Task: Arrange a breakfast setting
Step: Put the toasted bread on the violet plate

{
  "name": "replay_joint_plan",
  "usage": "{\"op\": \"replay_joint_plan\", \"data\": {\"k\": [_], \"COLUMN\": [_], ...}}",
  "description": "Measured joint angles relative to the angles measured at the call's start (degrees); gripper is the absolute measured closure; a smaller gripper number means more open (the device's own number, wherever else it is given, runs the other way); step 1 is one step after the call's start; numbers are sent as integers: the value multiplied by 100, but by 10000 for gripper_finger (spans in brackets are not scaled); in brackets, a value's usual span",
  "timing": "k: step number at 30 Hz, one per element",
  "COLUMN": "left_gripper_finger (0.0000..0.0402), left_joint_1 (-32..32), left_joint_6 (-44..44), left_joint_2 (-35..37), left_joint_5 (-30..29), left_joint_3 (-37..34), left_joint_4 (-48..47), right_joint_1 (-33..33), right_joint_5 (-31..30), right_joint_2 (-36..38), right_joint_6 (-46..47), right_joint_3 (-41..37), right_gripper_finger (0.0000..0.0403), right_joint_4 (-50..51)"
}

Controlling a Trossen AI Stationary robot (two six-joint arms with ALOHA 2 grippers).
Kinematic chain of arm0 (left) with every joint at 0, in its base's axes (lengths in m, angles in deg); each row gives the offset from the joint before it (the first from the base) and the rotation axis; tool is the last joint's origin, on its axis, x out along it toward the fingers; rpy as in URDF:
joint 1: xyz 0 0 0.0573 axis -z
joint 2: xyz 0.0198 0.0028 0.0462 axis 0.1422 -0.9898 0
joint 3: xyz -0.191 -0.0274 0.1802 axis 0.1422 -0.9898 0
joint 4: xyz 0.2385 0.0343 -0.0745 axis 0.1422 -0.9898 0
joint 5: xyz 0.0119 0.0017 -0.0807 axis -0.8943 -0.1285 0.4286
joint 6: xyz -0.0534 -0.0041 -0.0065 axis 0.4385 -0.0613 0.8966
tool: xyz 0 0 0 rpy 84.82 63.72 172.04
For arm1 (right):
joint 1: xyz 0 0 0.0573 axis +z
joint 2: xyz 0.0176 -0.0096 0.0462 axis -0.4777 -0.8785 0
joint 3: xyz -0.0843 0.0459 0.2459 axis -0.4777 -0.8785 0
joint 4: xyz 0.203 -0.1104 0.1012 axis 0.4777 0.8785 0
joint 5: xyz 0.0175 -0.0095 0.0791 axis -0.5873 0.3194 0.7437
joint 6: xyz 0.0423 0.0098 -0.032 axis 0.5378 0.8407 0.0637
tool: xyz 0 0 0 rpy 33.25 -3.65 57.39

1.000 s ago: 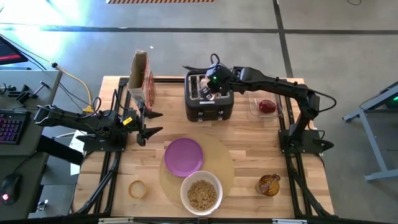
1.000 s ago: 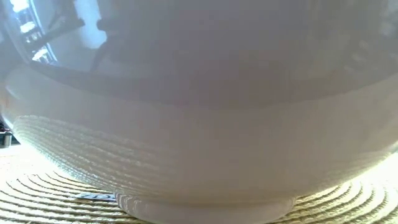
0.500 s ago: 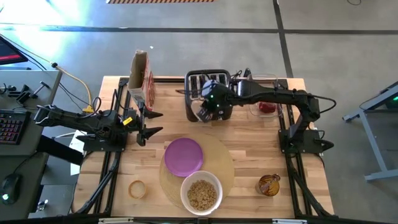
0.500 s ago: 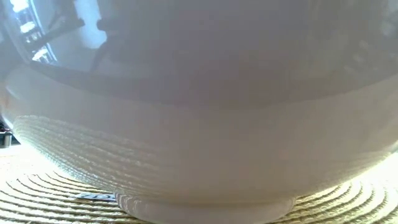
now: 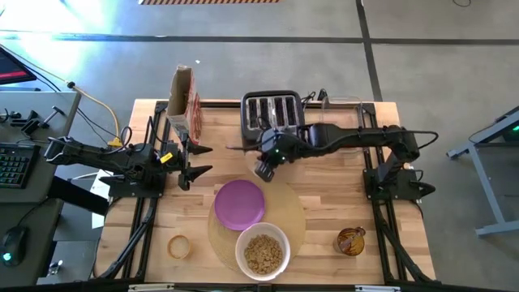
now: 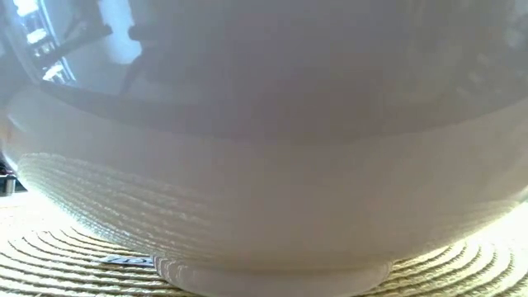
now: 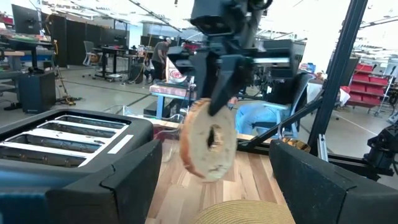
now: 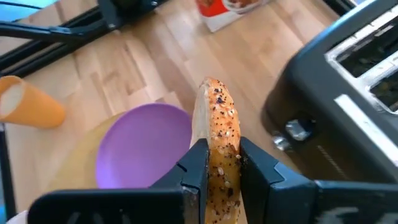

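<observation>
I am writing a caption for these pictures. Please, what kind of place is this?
Probably a robotics lab or workshop, not a home kitchen. The wooden table carrying the toaster stands on a bare concrete floor, a keyboard sits beside it, and the left wrist view shows an open hall with workbenches and red shelving.

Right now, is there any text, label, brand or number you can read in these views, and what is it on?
None can be read.
cereal box: red printed side, print too small to read.
toaster: a pale strip by the slots in the left wrist view, too blurred to read.
amber glass cup, purple plate, bagel: no markings visible.
</observation>
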Motion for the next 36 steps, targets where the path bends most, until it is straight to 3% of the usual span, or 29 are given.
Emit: {"op": "replay_joint_plan", "data": {"k": [8, 15, 36], "left_gripper_finger": [115, 115, 115], "left_joint_1": [2, 2, 2], "left_joint_6": [0, 2, 15], "left_joint_2": [-1, 0, 0], "left_joint_5": [1, 2, 2], "left_joint_3": [0, 0, 0], "left_joint_4": [-12, -22, -42], "right_joint_1": [395, 594, 649], "right_joint_5": [99, 675, 1182], "right_joint_2": [-436, -839, -1848], "right_joint_6": [0, -36, 124], "right_joint_3": [0, 0, 0], "right_gripper_finger": [357, 357, 357], "right_joint_4": [-504, -1258, -2144]}}
